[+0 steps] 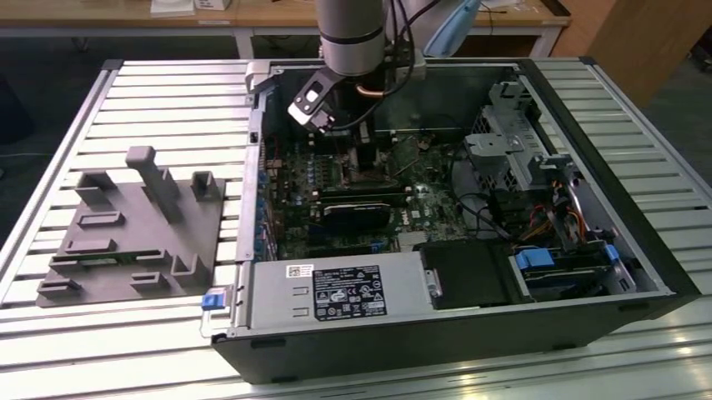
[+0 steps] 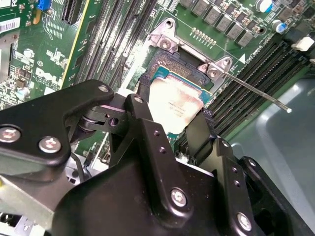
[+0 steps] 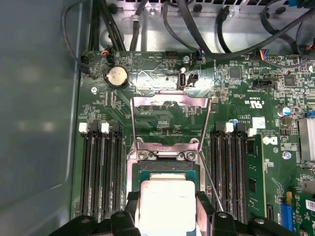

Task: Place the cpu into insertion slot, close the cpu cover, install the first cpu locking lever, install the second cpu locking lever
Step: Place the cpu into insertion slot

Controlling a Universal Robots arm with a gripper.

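In the exterior view the arm (image 1: 353,33) reaches down into an open computer case (image 1: 623,275) lying on the slatted worktop (image 1: 167,92); a grey fixture (image 1: 133,233) rests to the exterior view's left of the case; the jaws hang low over the green motherboard (image 1: 428,212).

In the second wrist view the jaws are closed narrowly on the cpu (image 2: 174,101), a finger (image 2: 142,118) at each side edge; it sits over the insertion slot (image 2: 170,69); a thin lever (image 2: 256,91) angles away beside it.

In the first wrist view the cpu cover (image 3: 170,101) stands flipped open beyond the slot; memory slots (image 3: 101,172) flank both sides.
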